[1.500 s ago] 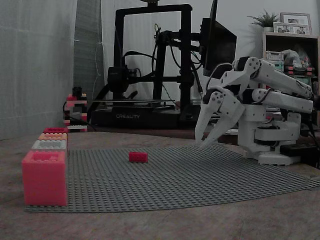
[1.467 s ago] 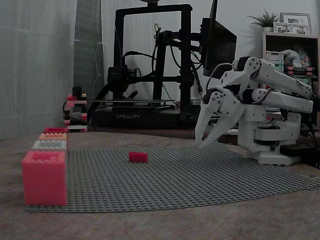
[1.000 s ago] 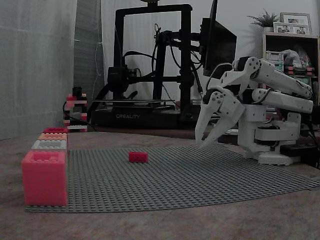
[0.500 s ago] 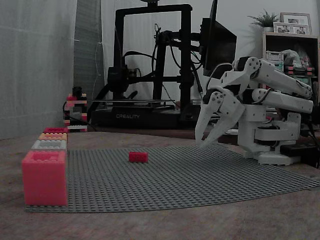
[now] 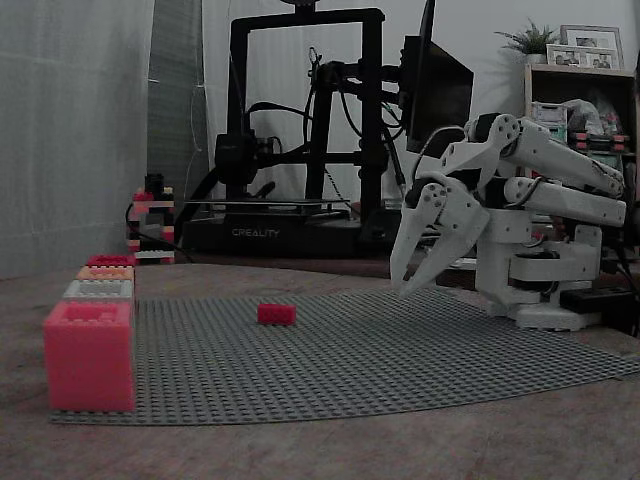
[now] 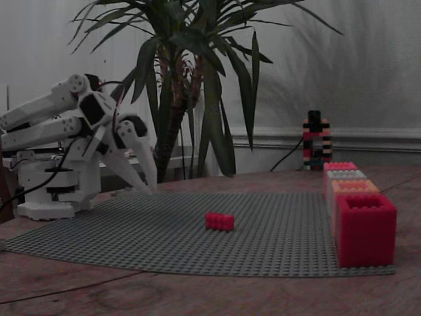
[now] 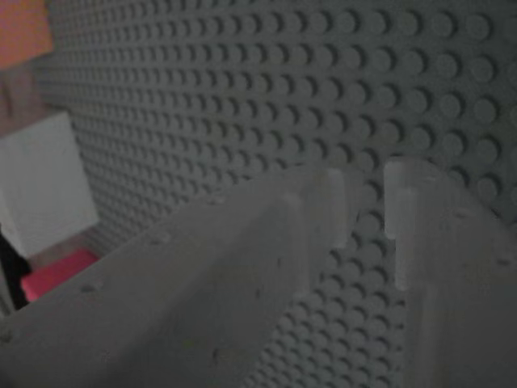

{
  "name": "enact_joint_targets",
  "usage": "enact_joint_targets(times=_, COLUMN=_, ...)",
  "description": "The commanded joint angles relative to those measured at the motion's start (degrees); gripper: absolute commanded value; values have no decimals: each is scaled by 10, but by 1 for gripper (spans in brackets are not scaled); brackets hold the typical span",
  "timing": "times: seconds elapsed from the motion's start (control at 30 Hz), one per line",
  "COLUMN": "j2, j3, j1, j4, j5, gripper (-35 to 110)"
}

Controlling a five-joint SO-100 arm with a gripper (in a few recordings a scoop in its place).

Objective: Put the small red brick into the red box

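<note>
One brick [image 6: 219, 220] lies alone near the middle of the grey baseplate [image 6: 164, 230]. Four boxes line one plate edge; the red box [image 6: 366, 227] sits at its corner, inside unseen. The end effector [image 6: 146, 184] hangs empty, fingers narrowly parted, near the opposite edge.

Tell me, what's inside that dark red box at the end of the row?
The red box has an open top, but both fixed views look from the side, so its walls hide the inside. The small red brick lies outside on the baseplate.
</note>
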Motion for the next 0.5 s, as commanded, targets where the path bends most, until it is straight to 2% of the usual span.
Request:
enact_joint_targets(times=0.0, j2=1, j3=-22, j1=-8, j4=14, j5=0, gripper=0)
enact_joint_targets(times=0.13, j2=1, j3=-35, j1=-8, j4=-4, j5=-23, gripper=0)
enact_joint_targets(times=0.47, j2=-33, j3=-137, j1=-8, j4=-17, j5=22, gripper=0)
